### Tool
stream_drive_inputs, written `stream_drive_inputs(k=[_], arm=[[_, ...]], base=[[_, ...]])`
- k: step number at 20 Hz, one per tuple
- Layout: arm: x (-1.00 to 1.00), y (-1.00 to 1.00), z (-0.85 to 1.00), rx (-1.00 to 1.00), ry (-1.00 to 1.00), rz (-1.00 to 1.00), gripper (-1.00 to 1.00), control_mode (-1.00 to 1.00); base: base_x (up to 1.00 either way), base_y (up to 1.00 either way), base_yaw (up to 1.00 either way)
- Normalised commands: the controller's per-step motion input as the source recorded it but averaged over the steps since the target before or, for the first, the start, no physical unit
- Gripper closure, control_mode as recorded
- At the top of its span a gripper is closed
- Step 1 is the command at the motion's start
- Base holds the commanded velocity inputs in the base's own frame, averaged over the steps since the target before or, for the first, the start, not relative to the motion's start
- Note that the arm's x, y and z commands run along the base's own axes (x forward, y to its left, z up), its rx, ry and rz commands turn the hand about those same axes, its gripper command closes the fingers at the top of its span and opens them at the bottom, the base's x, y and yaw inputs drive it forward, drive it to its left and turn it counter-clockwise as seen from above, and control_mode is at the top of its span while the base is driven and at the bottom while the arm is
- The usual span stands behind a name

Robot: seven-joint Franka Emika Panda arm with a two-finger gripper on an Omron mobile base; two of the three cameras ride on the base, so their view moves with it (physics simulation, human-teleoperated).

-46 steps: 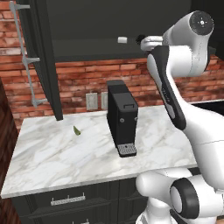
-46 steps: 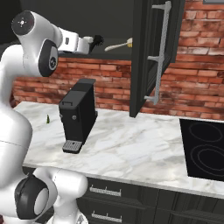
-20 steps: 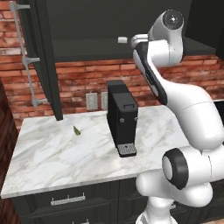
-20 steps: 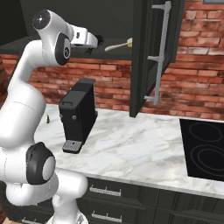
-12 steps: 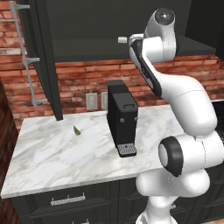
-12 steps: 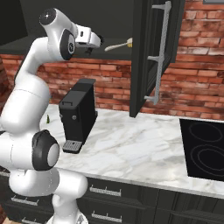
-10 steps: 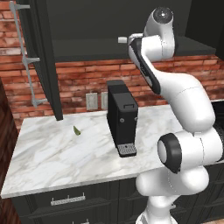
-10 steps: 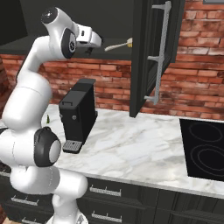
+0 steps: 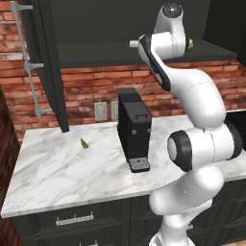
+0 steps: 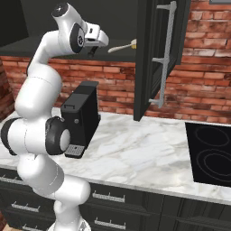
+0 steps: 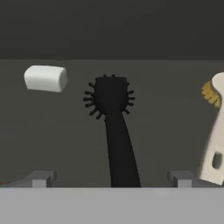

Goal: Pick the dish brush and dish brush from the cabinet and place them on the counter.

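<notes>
In the hand view the gripper (image 11: 112,179) sits at the bottom of the frame with its two finger tips (image 11: 41,178) spread wide apart and nothing between them touching either pad. The handle of the black dish brush (image 11: 114,131) runs up from the bottom centre, passing through the gap between the tips, and ends in a bristly round head in the middle of the frame. It lies flat on the dark shelf floor of the cabinet (image 11: 65,144). At the right edge of the same frame lies the cream dish brush (image 11: 215,144), its handle pale with a small slot near the lower end and its tan bristles showing at the upper right. At the upper left, well apart from both brushes, lies a small white block (image 11: 45,78).

In the right base view the arm reaches from the lower left up to the upper left, where the gripper (image 10: 97,45) points into the open cabinet (image 10: 153,49). The cream dish brush (image 10: 122,46) shows just right of it on the shelf, near the open door's edge.

Lower in that frame the counter (image 10: 149,158) spreads across the middle, with a black coffee machine (image 10: 83,117) standing on it at left and a black cooktop (image 10: 210,153) at the right edge.

In the left base view the counter (image 9: 57,173) fills the lower left, carrying a small green item (image 9: 84,142), with the coffee machine (image 9: 134,129) at centre and red brick wall (image 9: 86,91) behind.
</notes>
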Motion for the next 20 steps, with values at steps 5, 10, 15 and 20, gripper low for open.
stream_drive_inputs(k=[5, 10, 15, 20], arm=[[0.17, 0.0, -0.13, 0.0, 0.03, 0.0, -1.0, -1.0], [0.13, -0.01, -0.23, 0.0, 0.02, 0.0, -1.0, -1.0], [0.08, 0.0, -0.31, 0.0, 0.02, 0.0, -1.0, -1.0], [0.11, 0.0, -0.23, 0.0, 0.0, 0.0, 1.0, -1.0]], base=[[0.0, 0.0, 0.0], [0.0, 0.0, 0.0], [0.0, 0.0, 0.0], [0.0, 0.0, 0.0]])
